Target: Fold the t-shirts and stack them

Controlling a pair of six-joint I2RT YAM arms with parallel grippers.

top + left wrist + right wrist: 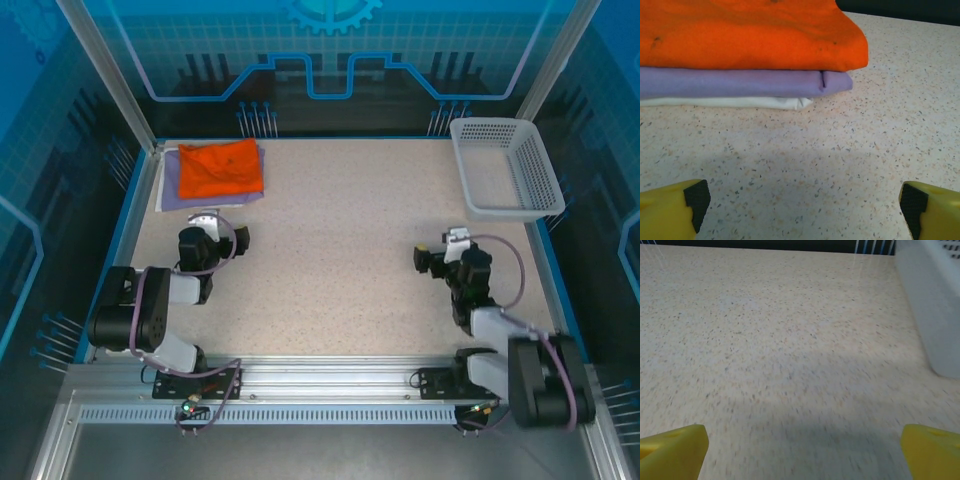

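Observation:
Folded flat at the table's far left, the orange t-shirt [220, 168] lies on the lavender t-shirt [205, 200]. The left wrist view shows them stacked: orange t-shirt [750, 35] on top, lavender t-shirt [740, 82] under it, and a white cloth layer [740, 102] at the bottom. My left gripper [208, 220] sits just in front of the stack, apart from it. It is open [805, 200], with bare table between its fingertips [695, 200]. My right gripper [450, 245] is at the right of the table, open [805, 450] and holding nothing.
A white mesh basket [505, 168] stands at the far right corner, and its wall [935, 305] is ahead and to the right of my right gripper. Blue frame rails edge the speckled table [340, 240].

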